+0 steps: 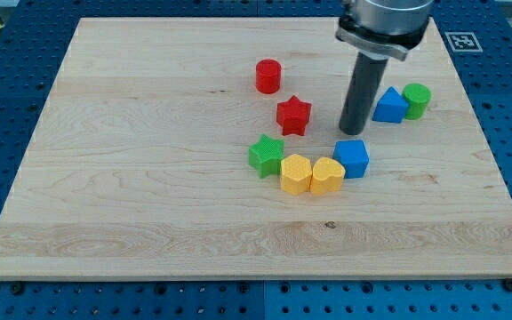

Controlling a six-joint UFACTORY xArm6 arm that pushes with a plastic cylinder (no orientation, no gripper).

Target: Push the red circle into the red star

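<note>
The red circle (268,76) stands on the wooden board, above and a little left of the red star (293,115), with a small gap between them. My tip (352,132) is on the board to the right of the red star, just above the blue cube (352,157) and left of the blue triangle-like block (388,105). The tip touches neither red block.
A green star (266,155), a yellow hexagon (296,173) and a yellow heart (327,175) form an arc with the blue cube below the red star. A green cylinder (417,99) sits right of the blue triangle block. The board's edge (496,160) runs along the view's right.
</note>
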